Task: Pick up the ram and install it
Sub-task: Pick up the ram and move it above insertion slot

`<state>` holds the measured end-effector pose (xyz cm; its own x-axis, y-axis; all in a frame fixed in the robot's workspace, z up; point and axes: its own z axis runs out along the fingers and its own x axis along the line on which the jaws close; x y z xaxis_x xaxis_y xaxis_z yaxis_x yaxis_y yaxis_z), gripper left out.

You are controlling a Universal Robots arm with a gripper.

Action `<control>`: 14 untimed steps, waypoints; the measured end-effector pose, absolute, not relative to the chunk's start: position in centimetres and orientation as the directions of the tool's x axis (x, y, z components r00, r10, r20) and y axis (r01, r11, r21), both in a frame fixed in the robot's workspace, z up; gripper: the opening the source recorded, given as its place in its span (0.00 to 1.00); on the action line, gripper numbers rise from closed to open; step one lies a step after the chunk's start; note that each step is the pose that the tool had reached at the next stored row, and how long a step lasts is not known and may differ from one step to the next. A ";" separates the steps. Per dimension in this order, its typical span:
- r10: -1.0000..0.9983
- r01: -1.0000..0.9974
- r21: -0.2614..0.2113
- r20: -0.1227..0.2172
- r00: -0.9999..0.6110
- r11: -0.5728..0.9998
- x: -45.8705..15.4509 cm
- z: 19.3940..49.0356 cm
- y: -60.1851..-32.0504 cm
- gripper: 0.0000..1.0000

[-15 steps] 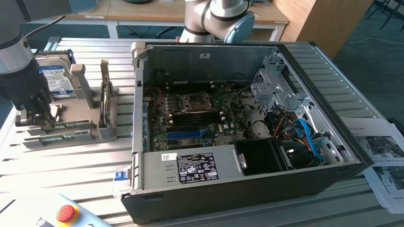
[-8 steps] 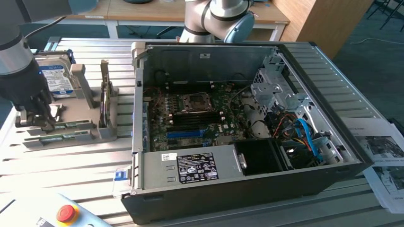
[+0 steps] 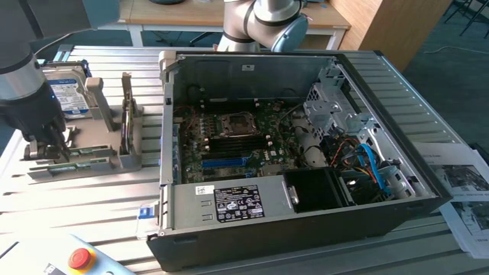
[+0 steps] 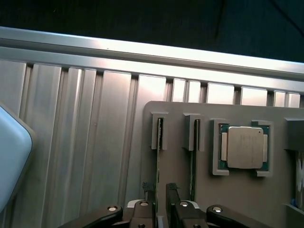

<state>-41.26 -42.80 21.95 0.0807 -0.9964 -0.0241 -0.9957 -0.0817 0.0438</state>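
The fingers (image 4: pixel 145 208) are slightly parted, one on each side of the ram (image 4: pixel 158 156), not closed on it. The ram stands on edge in a slot of the grey holder (image 4: pixel 237 199), beside a second stick (image 4: pixel 194 156) and a processor (image 4: pixel 244 147), on the ribbed metal surface (image 4: pixel 95 142).

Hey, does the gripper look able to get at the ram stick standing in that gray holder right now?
Probably yes. The gripper sits right over the ram, one finger on each side of its edge, and nothing in the gray holder blocks it; the neighbouring stick stands apart.
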 end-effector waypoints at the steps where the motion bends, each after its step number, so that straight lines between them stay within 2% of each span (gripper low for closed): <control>1: -0.996 -0.996 0.044 -0.024 0.081 -0.082 -41.3 21.8 -42.8 0.24; 14: -0.996 -0.996 0.044 -0.024 0.081 -0.082 -41.3 21.5 -43.1 0.24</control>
